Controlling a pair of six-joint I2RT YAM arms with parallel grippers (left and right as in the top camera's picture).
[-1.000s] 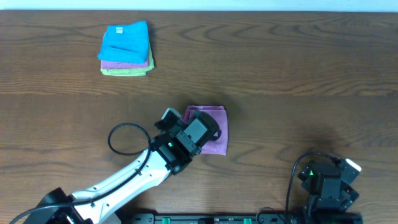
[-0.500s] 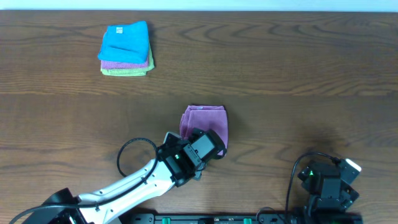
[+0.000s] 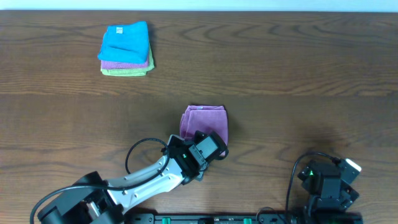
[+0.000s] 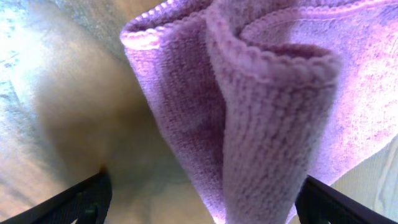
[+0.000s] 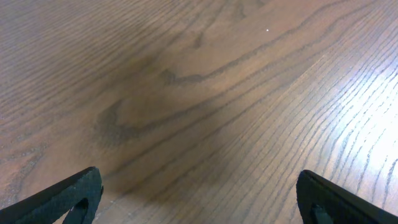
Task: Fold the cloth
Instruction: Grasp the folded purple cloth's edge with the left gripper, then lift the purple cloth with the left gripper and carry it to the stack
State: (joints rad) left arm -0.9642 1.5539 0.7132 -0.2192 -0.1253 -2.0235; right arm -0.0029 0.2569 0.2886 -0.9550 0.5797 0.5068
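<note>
The purple cloth [image 3: 205, 120] lies folded into a small rectangle at the middle of the table. In the left wrist view its folded edge [image 4: 273, 106] fills the frame, close up between the spread fingers. My left gripper [image 3: 214, 144] is open at the cloth's near edge, its fingers wide apart and not closed on the fabric. My right gripper [image 3: 329, 183] is open and empty at the near right edge of the table, above bare wood [image 5: 199, 112].
A stack of folded cloths, blue [image 3: 126, 40] on top of purple and green, sits at the far left of the table. The left arm's cable [image 3: 140, 155] loops over the wood beside the arm.
My left gripper has pulled back toward the near edge, off the top of the purple cloth, uncovering more of it. The right arm has not moved.
</note>
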